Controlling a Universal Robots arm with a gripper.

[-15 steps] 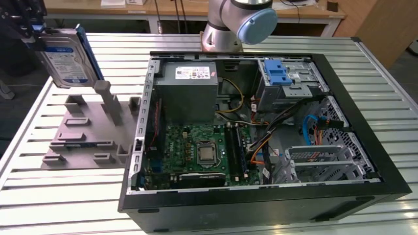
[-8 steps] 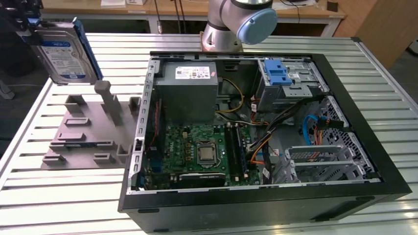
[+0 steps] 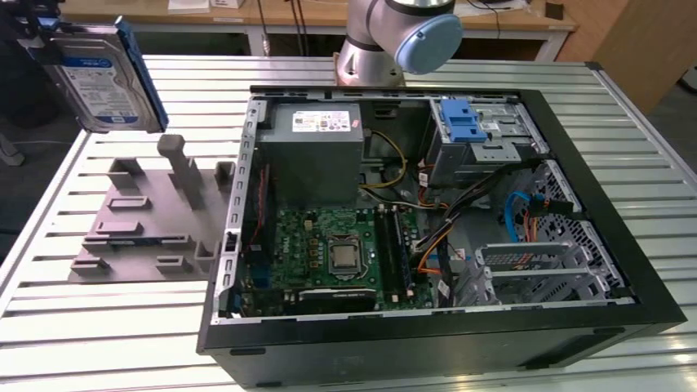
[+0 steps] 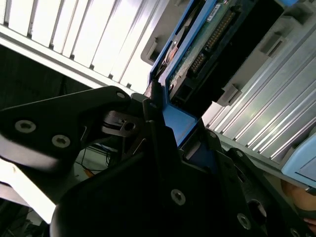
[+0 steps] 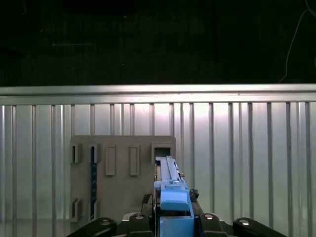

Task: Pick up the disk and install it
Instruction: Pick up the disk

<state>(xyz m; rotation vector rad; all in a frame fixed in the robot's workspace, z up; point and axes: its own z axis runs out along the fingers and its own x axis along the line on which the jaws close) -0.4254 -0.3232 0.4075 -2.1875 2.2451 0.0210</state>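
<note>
We are holding the disk (image 3: 104, 77) up off the table, at the far left of the exterior view, above the grey fixture (image 3: 142, 216). Our gripper (image 5: 175, 217) is clamping the disk's blue bracket edge between nearly closed fingers. We are judging the pick-up done and the install not yet done. The carry is calling for a firm clamp and clearance over the wall of the open computer case (image 3: 436, 335).
</note>
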